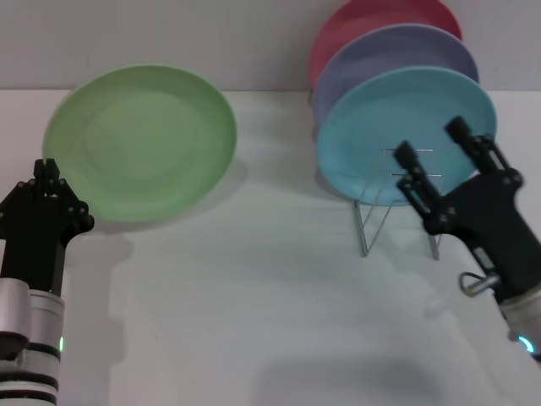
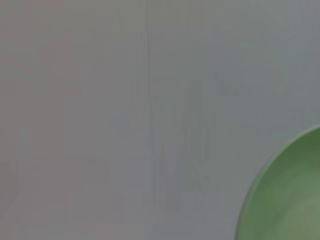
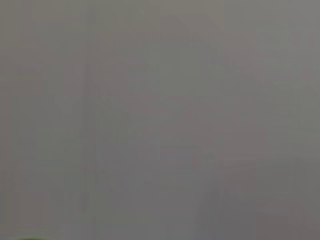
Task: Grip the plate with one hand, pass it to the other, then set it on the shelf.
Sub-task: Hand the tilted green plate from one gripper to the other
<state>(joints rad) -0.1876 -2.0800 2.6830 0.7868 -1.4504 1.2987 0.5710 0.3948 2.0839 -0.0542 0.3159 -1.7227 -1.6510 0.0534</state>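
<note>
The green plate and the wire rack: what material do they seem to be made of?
The green plate looks like matte plastic or melamine: even colour, soft sheen, no glaze glints, though glazed ceramic cannot be ruled out. The wire rack looks like thin bare metal rod, silver and slightly shiny, holding the blue plate upright.

The round matte light green plate (image 1: 140, 141) is held up by the black two-finger left gripper (image 1: 46, 172), its rim between the closed fingertips. To that gripper's right a wide stretch of bare white tabletop (image 1: 270, 296) runs across to the black two-finger right gripper (image 1: 431, 144). That gripper, fingers spread, hangs before the thin silver wire rack (image 1: 393, 207), whose loops already hold a light blue plate (image 1: 397, 127), a lavender plate (image 1: 397, 55) and a pink plate (image 1: 363, 21).
</note>
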